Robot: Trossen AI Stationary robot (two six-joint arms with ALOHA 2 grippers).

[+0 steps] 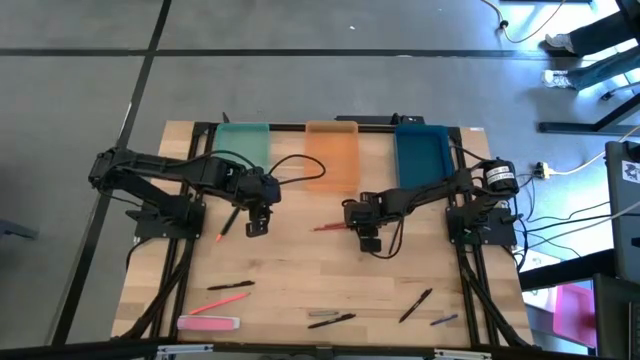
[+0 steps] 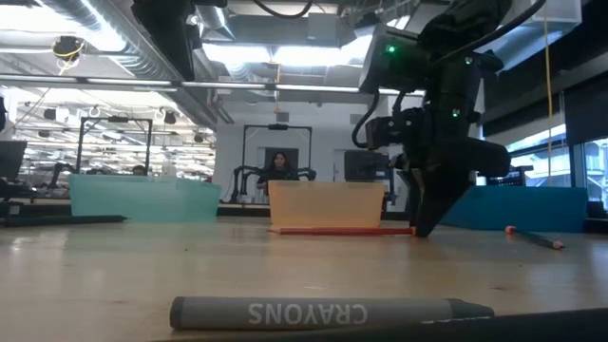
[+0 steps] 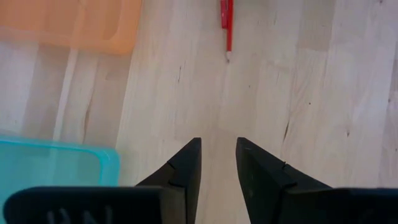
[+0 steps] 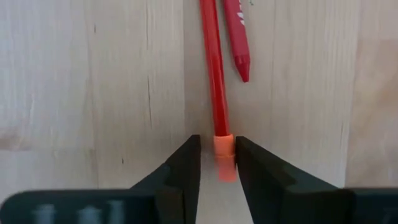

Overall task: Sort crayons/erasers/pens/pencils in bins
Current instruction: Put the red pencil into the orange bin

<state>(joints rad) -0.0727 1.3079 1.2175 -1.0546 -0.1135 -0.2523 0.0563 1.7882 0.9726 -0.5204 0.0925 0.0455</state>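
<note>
From above, the wooden table [image 1: 300,270] carries three trays along its upper edge: a teal tray [image 1: 243,150] at left, an orange tray [image 1: 332,152] in the middle and a blue tray [image 1: 422,152] at right. The left gripper [image 1: 257,222] hangs left of centre, just below the teal tray, with a dark pencil with an orange-red end [image 1: 226,225] lying slanted just beside it. The right gripper [image 1: 368,238] sits at mid-frame, at the right end of a red pencil [image 1: 328,227]. Along the lower edge lie a pink eraser [image 1: 208,323] at lower left, a black pen [image 1: 230,286] and a pinkish pencil [image 1: 226,300] above it, and further sticks at lower centre and right, among them a second black pen [image 1: 415,305].

At table height, the right gripper [image 2: 424,226] comes down right of centre to the end of the red pencil [image 2: 337,230] lying before the orange tray [image 2: 326,203]. A grey crayon [image 2: 332,312] fills the foreground.

From the left wrist, the left gripper [image 3: 217,163] has its fingers a little apart over bare wood, gripping nothing; the orange and teal trays show at the left edge.

From the right wrist, the right gripper [image 4: 217,158] has its fingers closing on the red pencil's orange eraser end, a red crayon [image 4: 237,38] beside the pencil [image 4: 212,68].
</note>
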